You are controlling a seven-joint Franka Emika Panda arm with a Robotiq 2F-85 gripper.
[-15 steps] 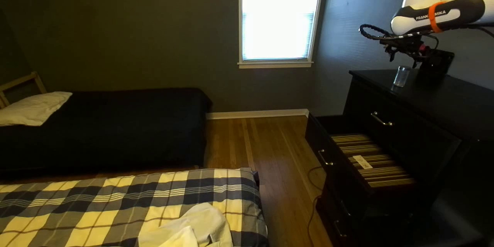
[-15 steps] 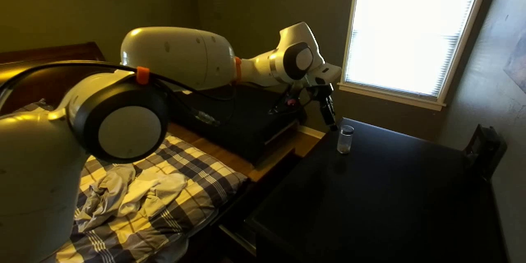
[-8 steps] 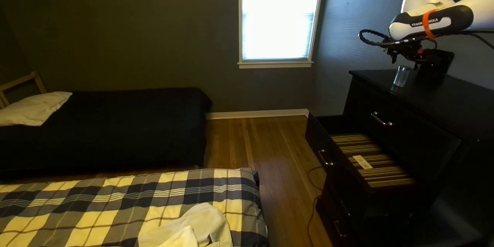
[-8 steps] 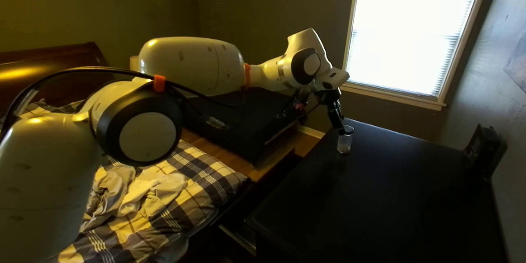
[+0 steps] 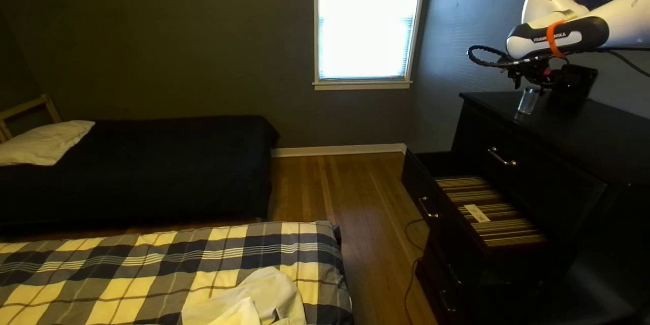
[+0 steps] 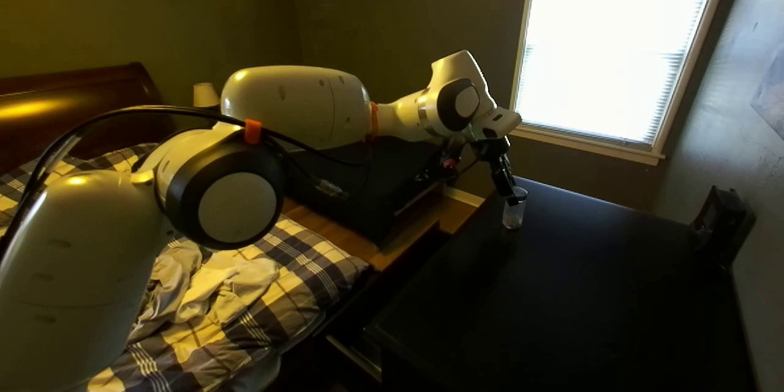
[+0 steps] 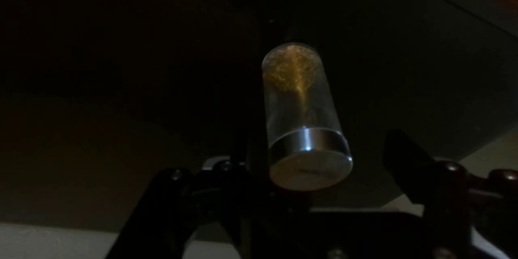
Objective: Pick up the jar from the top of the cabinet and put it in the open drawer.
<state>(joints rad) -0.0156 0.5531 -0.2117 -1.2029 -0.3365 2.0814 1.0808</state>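
Observation:
A clear jar (image 5: 528, 102) with a silver lid and a little yellowish content stands upright on the dark cabinet (image 5: 594, 127), near its front edge; it also shows in an exterior view (image 6: 513, 217). My gripper (image 5: 529, 86) is at the jar's top, with one finger overlapping the lid in an exterior view (image 6: 509, 197). In the wrist view the fingers (image 7: 317, 145) are apart, on either side of the jar (image 7: 301, 101). The jar looks nearer the left finger; contact is too dark to tell. The drawer (image 5: 508, 231) with its striped inside is open below.
A dark, frame-like object (image 6: 723, 226) stands at the back of the cabinet top by the wall. A white card (image 5: 477, 213) lies in the drawer. A plaid bed (image 5: 127, 274) with crumpled cloth (image 5: 269, 294) and a black-covered bed (image 5: 177, 167) are across the floor.
The arm and gripper have moved down and closer, so the fingers now reach the jar's lid. The jar, the drawer and the cabinet have not moved.

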